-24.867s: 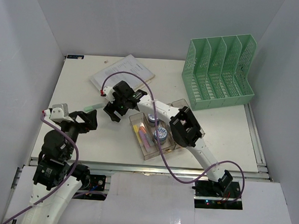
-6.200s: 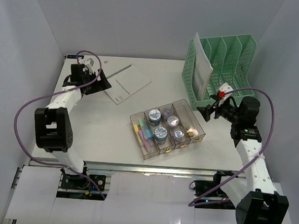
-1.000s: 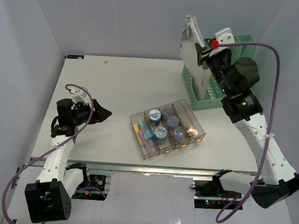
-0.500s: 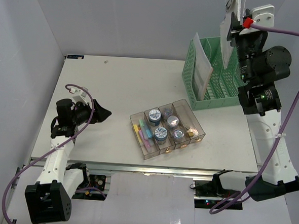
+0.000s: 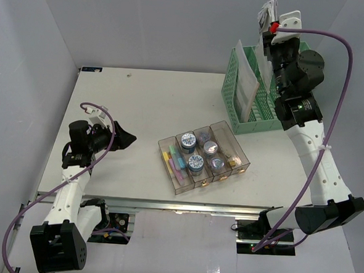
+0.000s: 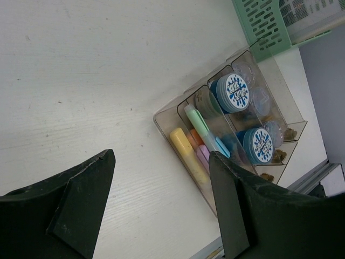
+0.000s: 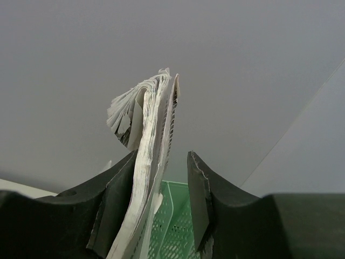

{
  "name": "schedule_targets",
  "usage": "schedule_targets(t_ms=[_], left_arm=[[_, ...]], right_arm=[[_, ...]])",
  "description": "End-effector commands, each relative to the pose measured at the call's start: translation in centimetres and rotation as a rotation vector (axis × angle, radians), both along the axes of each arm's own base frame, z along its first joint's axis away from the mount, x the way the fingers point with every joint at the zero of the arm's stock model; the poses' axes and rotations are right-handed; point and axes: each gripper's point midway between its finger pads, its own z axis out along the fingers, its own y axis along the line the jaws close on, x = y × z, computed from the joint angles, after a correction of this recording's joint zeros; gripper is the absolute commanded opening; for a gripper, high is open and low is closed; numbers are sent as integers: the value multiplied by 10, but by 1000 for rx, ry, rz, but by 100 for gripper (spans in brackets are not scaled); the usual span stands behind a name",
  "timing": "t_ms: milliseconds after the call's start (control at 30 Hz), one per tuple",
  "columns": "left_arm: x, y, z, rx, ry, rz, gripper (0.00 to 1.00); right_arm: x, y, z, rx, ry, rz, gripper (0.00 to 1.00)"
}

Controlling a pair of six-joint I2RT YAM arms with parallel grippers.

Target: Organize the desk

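Observation:
My right gripper (image 5: pixel 267 21) is raised high above the mint-green file rack (image 5: pixel 276 108), shut on a thick sheaf of white papers (image 5: pixel 266 7). In the right wrist view the papers (image 7: pixel 153 124) stand on edge between the fingers of the right gripper (image 7: pixel 161 156), pressed against the left one, with the rack's slots (image 7: pixel 178 226) below. Another white document (image 5: pixel 244 75) stands in the rack's leftmost slot. My left gripper (image 5: pixel 127 139) hovers low over the left of the white desk (image 5: pixel 147 103), open and holding nothing.
A clear compartment tray (image 5: pixel 232 141) sits mid-desk with highlighters (image 5: pixel 177 164) and blue-lidded jars (image 5: pixel 196 163). The left wrist view shows this tray (image 6: pixel 167 116) just beyond the left gripper (image 6: pixel 161 162). A metal rail (image 5: pixel 178 204) runs along the front edge. White walls enclose three sides.
Over the last second my right arm swung the papers up and to the right, from left of the rack to above its slots. The left arm has not moved.

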Motion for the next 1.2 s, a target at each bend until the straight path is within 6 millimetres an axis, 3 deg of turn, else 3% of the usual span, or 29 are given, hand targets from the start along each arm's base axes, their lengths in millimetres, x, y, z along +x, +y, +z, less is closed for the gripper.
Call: schedule_targets(t_ms=[0, 400, 500, 800, 1067, 1167], left_arm=[[1, -3, 16, 10, -60, -30, 81], [2, -4, 14, 6, -51, -36, 81], [2, -4, 13, 6, -50, -37, 82], [3, -4, 9, 4, -35, -35, 82], [4, -4, 7, 3, -27, -39, 82], [3, -5, 7, 2, -27, -42, 82]], right_arm=[[-23, -6, 42, 83, -126, 23, 8], [11, 4, -16, 169, -26, 31, 8], [21, 5, -22, 158, -35, 12, 8], [38, -17, -58, 144, -52, -98, 8], [27, -25, -63, 148, -73, -106, 8], [28, -28, -75, 143, -68, -129, 8]])
